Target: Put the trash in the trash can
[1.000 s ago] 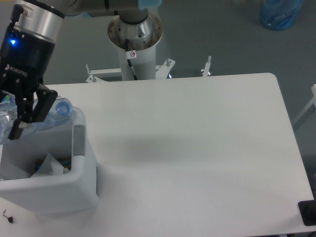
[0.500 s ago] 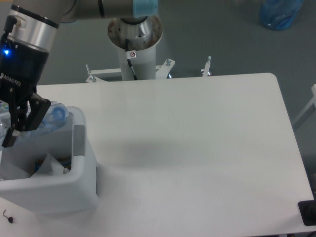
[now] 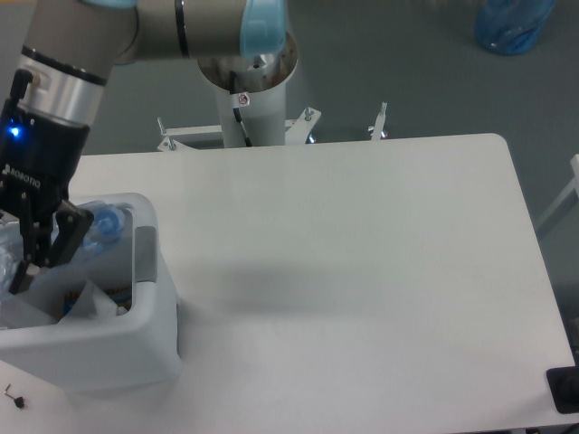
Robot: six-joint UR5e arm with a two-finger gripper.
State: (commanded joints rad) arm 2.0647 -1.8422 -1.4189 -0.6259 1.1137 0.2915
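Claw (image 3: 41, 249) clenched on flattened bottle (image 3: 95, 226), inside the trash can (image 3: 136, 330) mouth. White tissue (image 3: 90, 303) already in can. I judge only release remains.

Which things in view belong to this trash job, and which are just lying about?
Job:
- bottle, blue cap, in the gripper over the bin
- bin
- white tissue inside the bin

Lying about:
- blue bag on the floor, top right
- small dark bit by the bin's front left corner
- table carries the bin
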